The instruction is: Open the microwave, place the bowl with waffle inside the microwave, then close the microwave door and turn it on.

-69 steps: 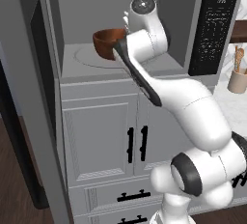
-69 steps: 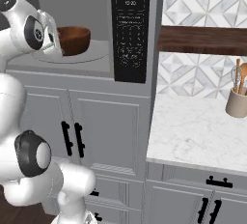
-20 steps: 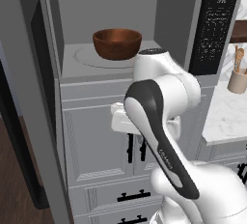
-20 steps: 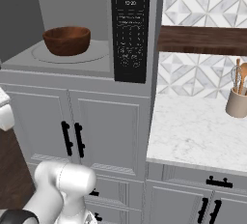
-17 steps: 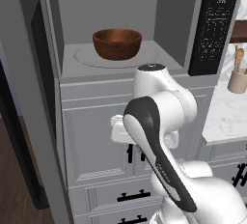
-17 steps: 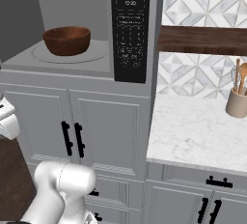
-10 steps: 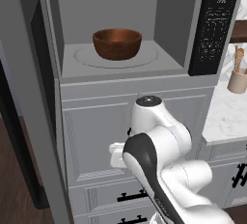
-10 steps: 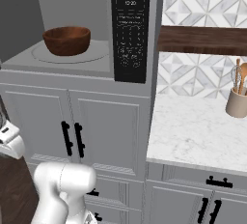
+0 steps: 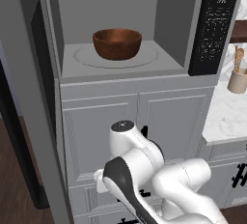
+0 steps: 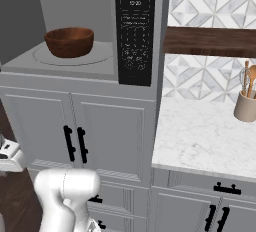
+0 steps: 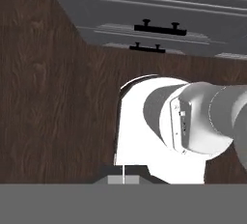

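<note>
At far left the microwave door is swung wide open. The bowl is seated on the turntable inside the microwave. The arm is folded low before the cabinets; the claw's state cannot be told. Judged next: the door must be pushed shut, then the panel pressed.
</note>
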Available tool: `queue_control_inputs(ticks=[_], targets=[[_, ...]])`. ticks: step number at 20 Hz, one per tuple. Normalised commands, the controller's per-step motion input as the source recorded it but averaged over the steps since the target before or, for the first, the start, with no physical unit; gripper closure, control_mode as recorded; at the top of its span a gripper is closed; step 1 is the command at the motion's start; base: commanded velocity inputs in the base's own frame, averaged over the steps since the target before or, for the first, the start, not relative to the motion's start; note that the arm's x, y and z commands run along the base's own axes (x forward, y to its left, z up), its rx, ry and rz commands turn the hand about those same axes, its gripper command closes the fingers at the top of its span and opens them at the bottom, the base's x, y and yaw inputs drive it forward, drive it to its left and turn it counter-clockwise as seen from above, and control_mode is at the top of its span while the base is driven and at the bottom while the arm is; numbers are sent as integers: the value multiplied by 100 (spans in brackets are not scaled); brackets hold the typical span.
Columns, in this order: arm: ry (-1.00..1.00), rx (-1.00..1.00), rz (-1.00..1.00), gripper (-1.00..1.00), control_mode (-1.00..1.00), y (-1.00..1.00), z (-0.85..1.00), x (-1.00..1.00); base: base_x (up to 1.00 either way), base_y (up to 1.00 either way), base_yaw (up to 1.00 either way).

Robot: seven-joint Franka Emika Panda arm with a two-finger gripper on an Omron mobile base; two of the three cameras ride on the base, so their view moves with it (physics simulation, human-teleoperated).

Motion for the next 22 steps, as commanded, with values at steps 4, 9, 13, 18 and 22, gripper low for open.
queue_control_inputs(ticks=[4, 9, 13, 18, 22], targets=[[-2, 0, 24, 100, -100, 15, -85, 1, 0, 0, 0], [-1, 0, 17, 100, -100, 8, -81, 19, 0, 0, 0], [-1, -1, 8, 100, -100, 26, -78, 55, 0, 0, 0], [-28, -25, 11, 100, -100, 82, -28, 14, 0, 0, 0], [-14, -36, 9, 100, -100, 100, 29, -42, 0, 0, 0]])
